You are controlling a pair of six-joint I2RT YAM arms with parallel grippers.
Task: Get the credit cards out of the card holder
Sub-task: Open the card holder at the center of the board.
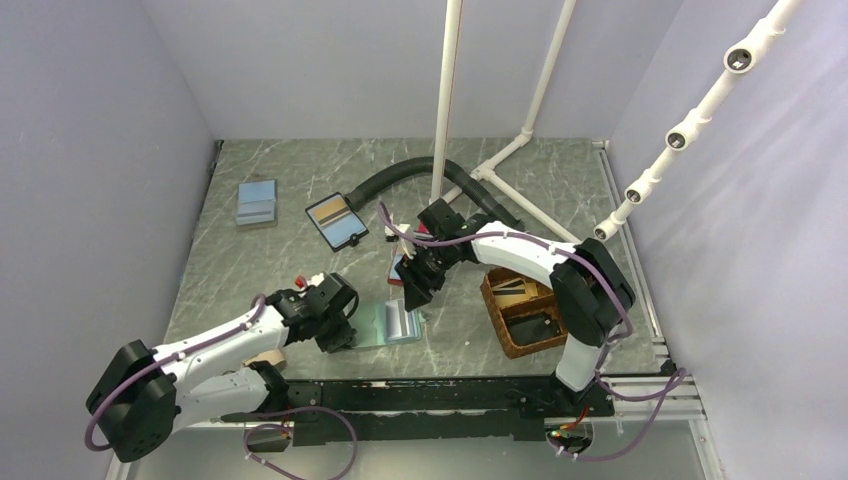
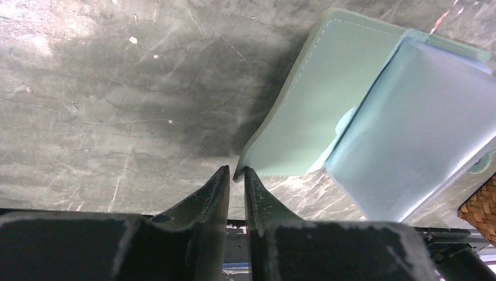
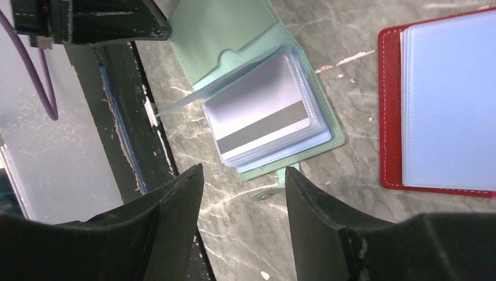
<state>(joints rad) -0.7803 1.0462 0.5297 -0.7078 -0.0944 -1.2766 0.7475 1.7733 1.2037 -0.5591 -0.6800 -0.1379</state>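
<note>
The card holder lies open on the worktop just ahead of the spread right jaws, its credit cards slanting across their gap, while the left jaws, nearly together, meet its cover's corner, grip uncertain.

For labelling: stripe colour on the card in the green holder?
Grey, on a pale card; best in right wrist view.
</note>
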